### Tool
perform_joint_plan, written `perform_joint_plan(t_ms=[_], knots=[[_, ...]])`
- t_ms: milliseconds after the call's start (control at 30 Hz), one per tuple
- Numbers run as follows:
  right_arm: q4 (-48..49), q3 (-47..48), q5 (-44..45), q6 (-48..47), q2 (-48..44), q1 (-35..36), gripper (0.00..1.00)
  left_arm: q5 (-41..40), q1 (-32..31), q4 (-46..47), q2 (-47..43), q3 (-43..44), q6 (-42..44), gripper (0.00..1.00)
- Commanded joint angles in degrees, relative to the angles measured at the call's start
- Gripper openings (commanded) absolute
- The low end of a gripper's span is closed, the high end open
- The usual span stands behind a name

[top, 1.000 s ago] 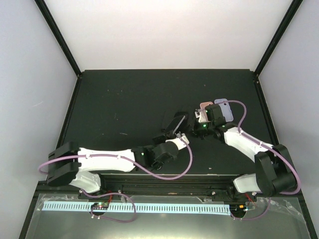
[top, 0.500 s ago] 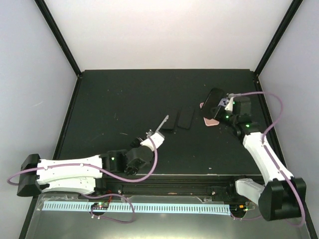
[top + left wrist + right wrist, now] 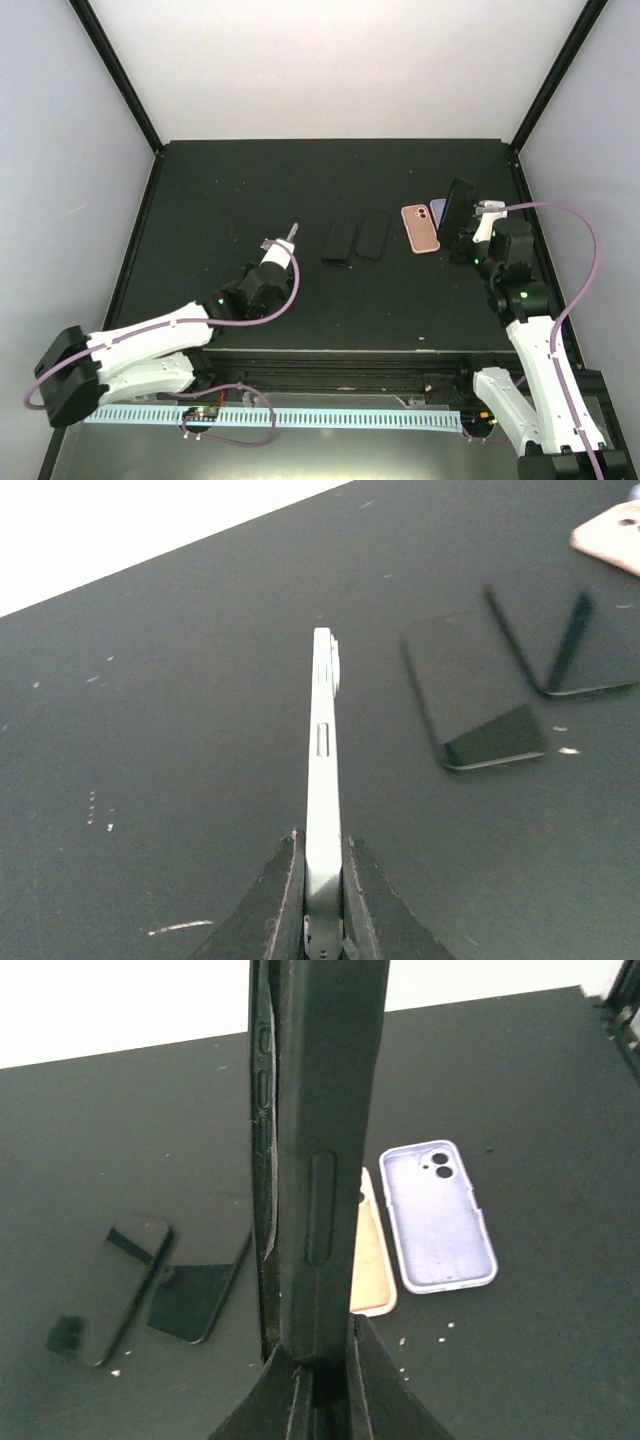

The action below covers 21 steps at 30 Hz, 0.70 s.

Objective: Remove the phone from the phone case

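A thin silver phone (image 3: pixel 322 750) stands edge-on, clamped between the fingers of my left gripper (image 3: pixel 322 875), which is shut on its lower end. From above, that phone (image 3: pixel 291 232) sticks out of the left gripper (image 3: pixel 279 245) at the table's left centre. My right gripper (image 3: pixel 322 1360) is shut on a black phone case (image 3: pixel 318 1130), held upright on its edge. In the top view the case (image 3: pixel 459 215) rises from the right gripper (image 3: pixel 469 240) near the right side. Phone and case are well apart.
Two dark phones (image 3: pixel 340 241) (image 3: pixel 373 235) lie flat side by side mid-table. A pink case (image 3: pixel 419 229) and a lavender case (image 3: pixel 436 209) lie just left of the held black case. The table's raised right edge (image 3: pixel 527 215) is close to the right arm.
The two arms have drawn apart. The left one pulled back and leftward with the silver phone. The right one swung to the right with the black case, past the pink and lavender cases.
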Motion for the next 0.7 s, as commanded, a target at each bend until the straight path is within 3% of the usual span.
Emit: perform_joint_plan(t_ms=[0, 167, 267, 367, 467, 667], knots=[[3.49, -0.45, 5.1, -4.24, 0.39, -0.53, 0.01, 4.47, 8.24, 16.08, 6.31, 0.54, 4.14, 0.02], [3.09, -0.65, -0.04, -5.69, 1.18, -0.54, 0.01, 2.17, 10.02, 25.45, 13.84, 2.92, 15.52, 0.01], [3.67, -1.24, 0.54, -6.3, 0.07, -0.55, 0.01, -1.05, 9.98, 24.89, 19.5, 5.71, 20.39, 0.02], [3.46, -0.47, 0.44, -6.47, 0.68, -0.54, 0.01, 1.46, 9.18, 23.26, 23.72, 8.85, 23.57, 0.02], [2.53, 0.19, -0.29, -7.19, 2.34, -0.55, 0.01, -4.95, 7.38, 20.69, 28.8, 12.7, 26.63, 0.01], [1.79, 0.16, -0.83, -7.4, 2.76, -0.53, 0.01, -10.7, 5.02, 24.25, 36.15, 14.97, 34.39, 0.02]])
